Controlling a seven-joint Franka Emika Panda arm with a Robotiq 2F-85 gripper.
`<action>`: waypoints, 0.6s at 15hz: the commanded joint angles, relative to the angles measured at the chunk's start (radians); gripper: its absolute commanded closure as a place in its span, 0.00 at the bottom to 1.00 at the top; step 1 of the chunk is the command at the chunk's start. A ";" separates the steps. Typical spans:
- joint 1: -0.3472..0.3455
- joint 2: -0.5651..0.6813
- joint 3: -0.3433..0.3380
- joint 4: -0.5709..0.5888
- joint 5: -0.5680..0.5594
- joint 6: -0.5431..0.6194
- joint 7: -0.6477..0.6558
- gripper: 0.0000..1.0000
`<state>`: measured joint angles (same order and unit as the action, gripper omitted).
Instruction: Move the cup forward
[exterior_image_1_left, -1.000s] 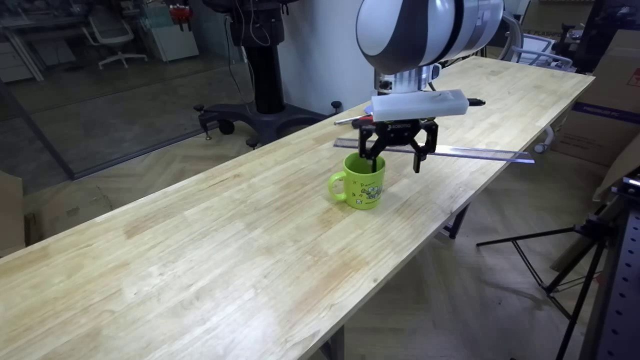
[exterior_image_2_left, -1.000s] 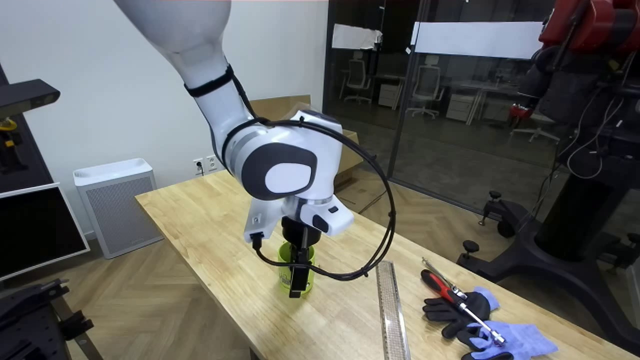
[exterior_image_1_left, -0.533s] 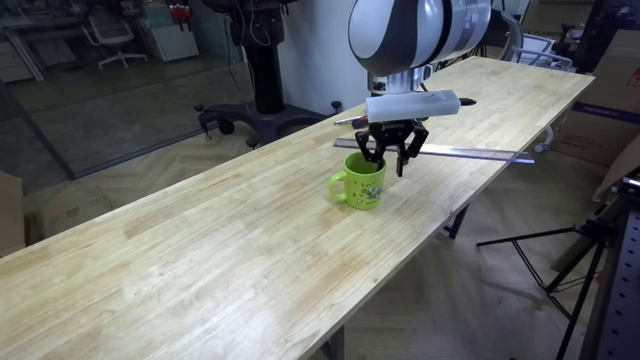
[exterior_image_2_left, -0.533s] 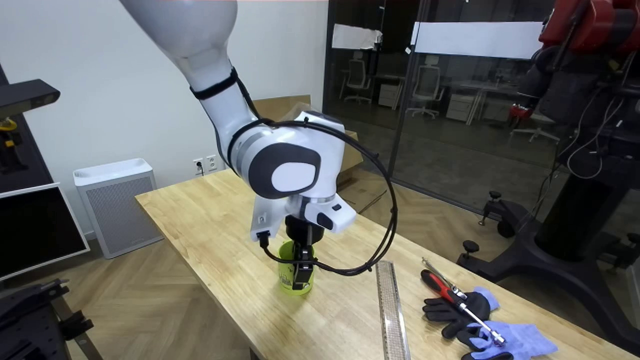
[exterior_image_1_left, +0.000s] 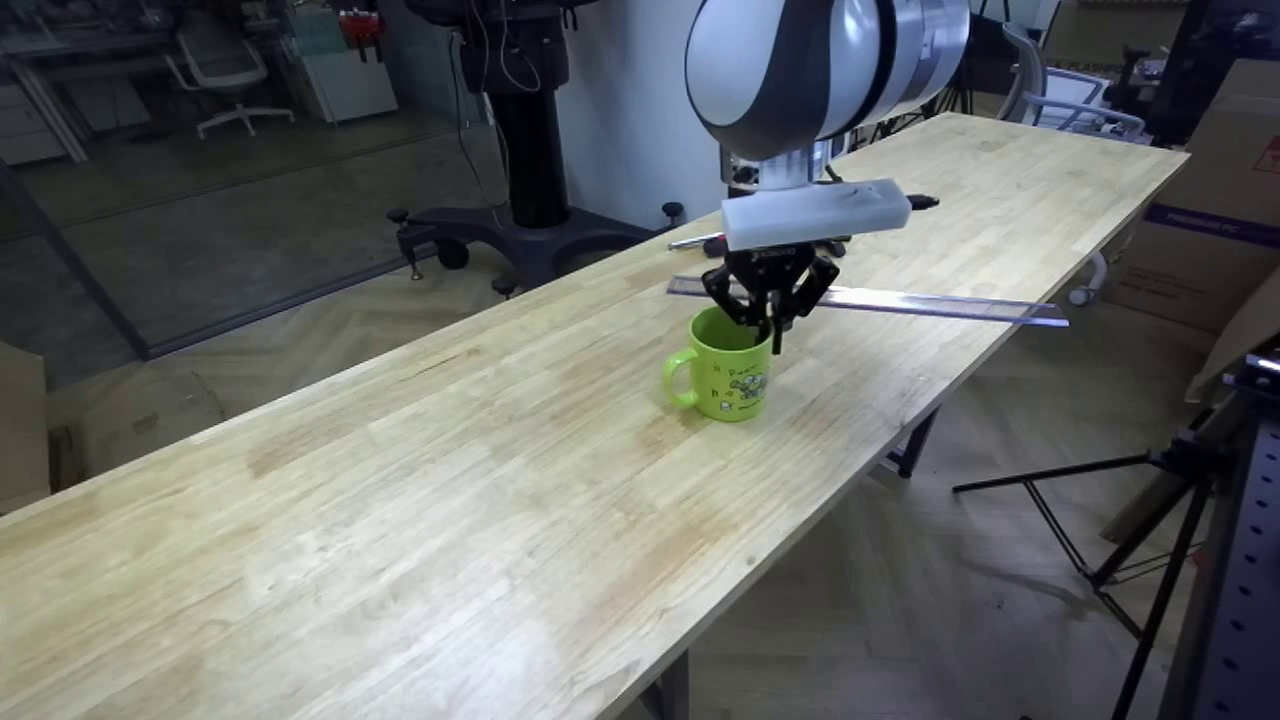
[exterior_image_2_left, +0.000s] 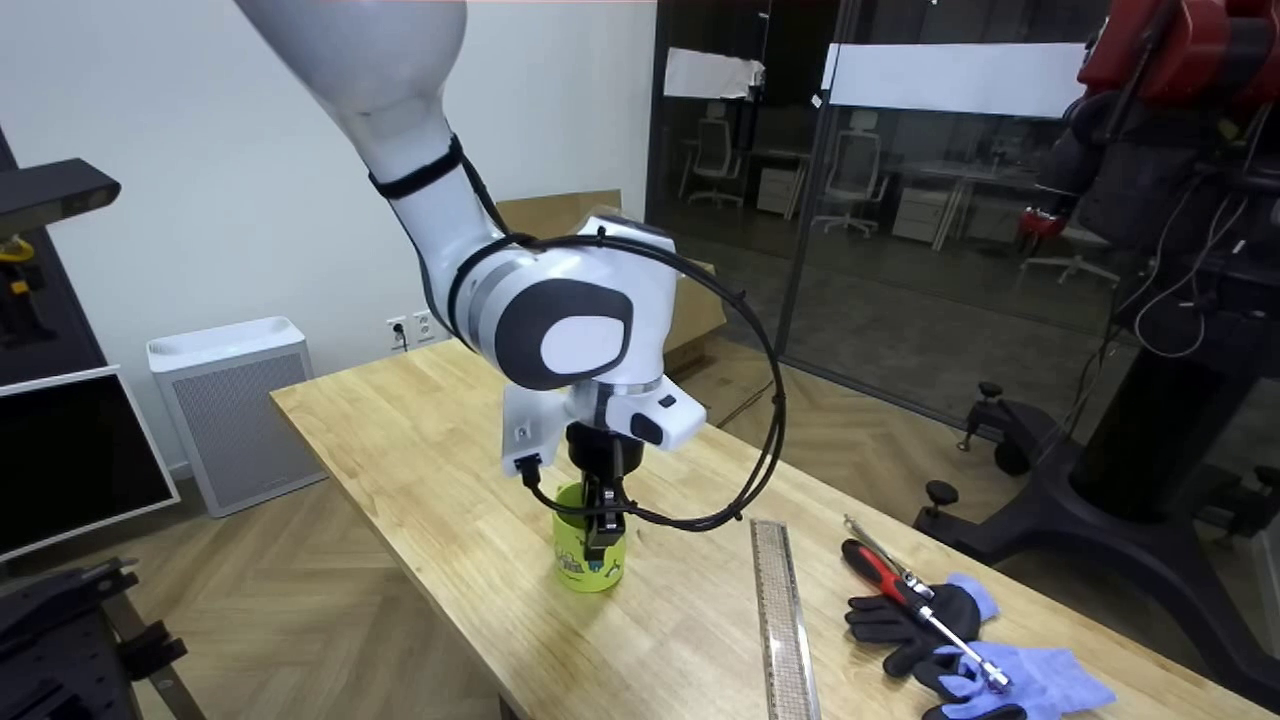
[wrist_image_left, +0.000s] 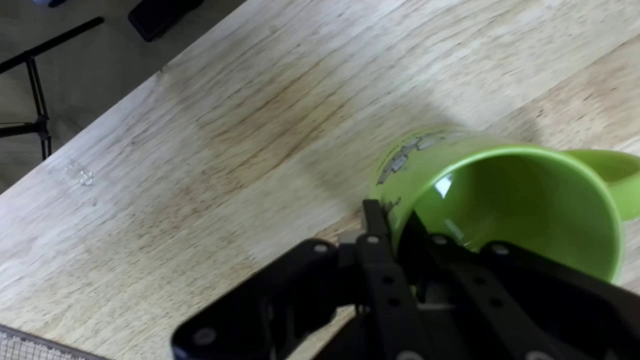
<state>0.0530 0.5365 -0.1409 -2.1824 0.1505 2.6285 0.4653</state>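
1. The cup (exterior_image_1_left: 720, 380) is stood upright on the table (exterior_image_1_left: 400, 520), its handle (wrist_image_left: 627, 200) turned away from the gripper (wrist_image_left: 393, 215).
2. Its wall is clenched between the fingers (wrist_image_left: 373, 220), one inside the rim, one outside; this pinch is probably preferred because the open mouth is easily entered from above.
3. With one side alone held, tilting or swivelling can be expected, so a low, slow slide is judged best.
4. The table's nearer long edge is found on the side opposite the handle; drift that way should be avoided.
5. The ruler (exterior_image_2_left: 785, 620) is laid near, with gloves (exterior_image_2_left: 1048, 678) and a red-handled tool (exterior_image_2_left: 880, 573) beyond; away from it, a long stretch of tabletop is offered, though which way is forward cannot be told.
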 joint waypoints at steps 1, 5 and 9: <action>0.017 0.006 -0.011 0.014 -0.025 -0.003 0.009 0.97; 0.022 0.011 -0.027 0.077 -0.062 -0.059 0.016 0.97; 0.010 0.047 -0.035 0.188 -0.074 -0.098 0.020 0.97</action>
<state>0.0626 0.5508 -0.1610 -2.0996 0.0898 2.5779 0.4661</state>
